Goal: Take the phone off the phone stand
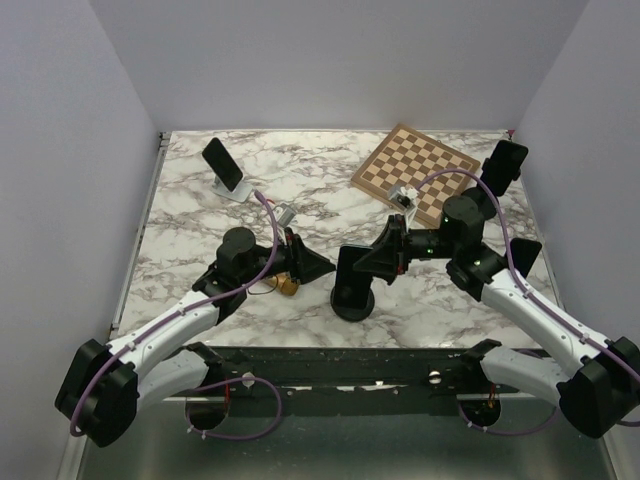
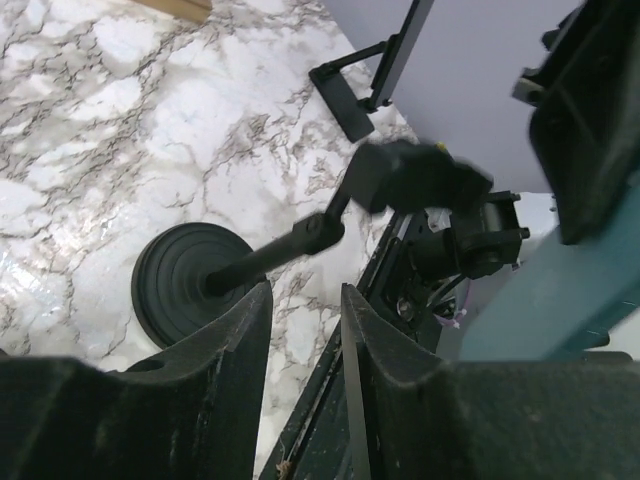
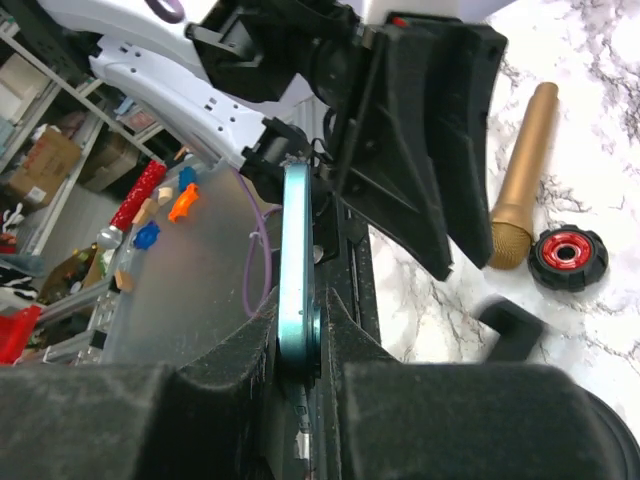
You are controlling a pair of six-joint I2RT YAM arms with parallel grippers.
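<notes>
My right gripper [image 3: 300,330] is shut on a teal phone [image 3: 298,250], which it holds edge-on and upright. In the top view the phone [image 1: 351,268] hangs just above the round base of the black phone stand [image 1: 352,300], held by the right gripper [image 1: 378,255]. The left wrist view shows the stand's base [image 2: 190,280], its slanted stem and its clamp head [image 2: 410,175], which looks apart from the phone [image 2: 560,300]. My left gripper [image 2: 306,310] is open and empty, just left of the stand [image 1: 310,262].
A gold microphone [image 3: 520,180] and a black-and-red wheel [image 3: 567,258] lie on the marble beside the left gripper. A chessboard [image 1: 415,170] lies at the back right. A dark phone on a white stand [image 1: 225,165] is at the back left. Another black stand [image 1: 503,165] is at the far right.
</notes>
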